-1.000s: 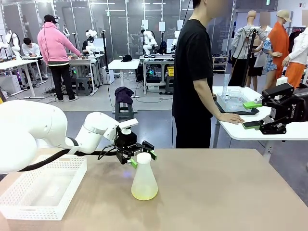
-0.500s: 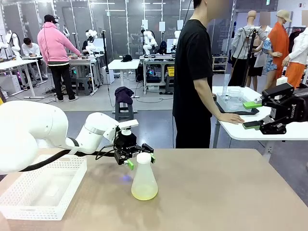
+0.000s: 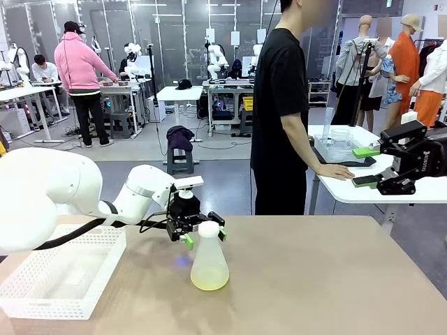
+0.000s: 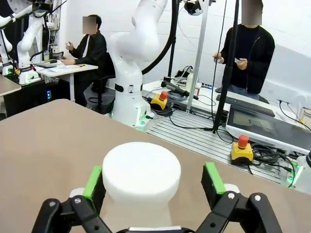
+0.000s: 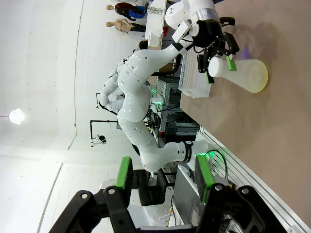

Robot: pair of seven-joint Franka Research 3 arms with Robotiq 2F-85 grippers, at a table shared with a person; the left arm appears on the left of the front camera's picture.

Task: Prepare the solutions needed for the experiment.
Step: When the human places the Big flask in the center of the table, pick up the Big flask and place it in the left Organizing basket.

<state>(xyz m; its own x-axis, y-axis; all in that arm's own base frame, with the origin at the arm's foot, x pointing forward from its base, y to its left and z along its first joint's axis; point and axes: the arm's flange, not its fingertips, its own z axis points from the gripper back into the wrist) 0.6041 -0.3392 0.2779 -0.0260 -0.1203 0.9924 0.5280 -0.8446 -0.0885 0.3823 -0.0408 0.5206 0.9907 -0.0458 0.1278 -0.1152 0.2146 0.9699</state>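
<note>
Starting at the left of the front view, we see a white mesh basket standing on the tan table, with nothing visible inside it. Just to its right our left gripper has eased forward over the last second, so its green pads now sit either side of the white neck of the conical flask instead of just behind it. The jaws remain spread as wide as they go, and in the left wrist view a gap shows between each pad and the flask's cap, so nothing is gripped yet. We judge this as the approach finished and the closing step next; the pads are level with the neck, so a squeeze there should hold.

The flask stands upright near the table's middle, frosted and translucent, with the solutions showing as a shallow pale yellow layer at its base; the rest of it looks empty.

Further right, a person stands beyond the far edge, hand resting on another table. At the far right our right gripper hangs raised, well apart from the flask, its jaws partly open and holding nothing
</note>
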